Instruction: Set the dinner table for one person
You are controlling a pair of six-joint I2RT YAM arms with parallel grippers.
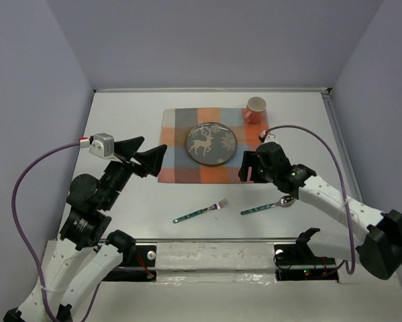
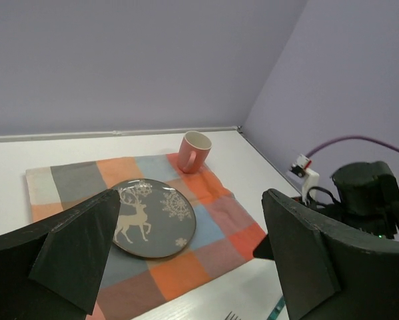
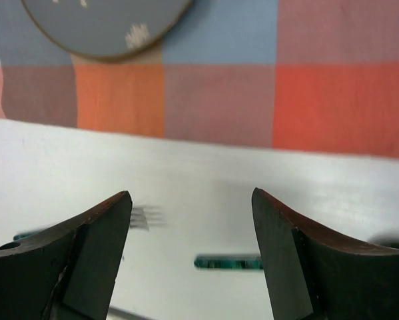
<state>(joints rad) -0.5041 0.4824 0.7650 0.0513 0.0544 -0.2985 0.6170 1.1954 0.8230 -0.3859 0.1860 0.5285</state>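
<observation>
The white dinner table (image 1: 120,117) holds an orange-and-blue checked mat (image 1: 177,168) with a grey reindeer plate (image 1: 212,143) on it and a pink mug (image 1: 255,109) at its far right corner. A teal-handled fork (image 1: 201,211) and spoon (image 1: 268,206) lie on the bare table in front of the mat. My left gripper (image 1: 154,150) is open and empty, raised at the mat's left edge, facing the plate (image 2: 149,217). My right gripper (image 1: 249,168) is open and empty over the mat's near right corner, above the spoon handle (image 3: 229,262) and the fork tines (image 3: 146,217).
Purple walls close in the table on the left, back and right. The right arm (image 2: 366,193) shows in the left wrist view, near the mat's right edge (image 2: 246,233). A metal rail (image 1: 214,251) with both arm bases runs along the near edge.
</observation>
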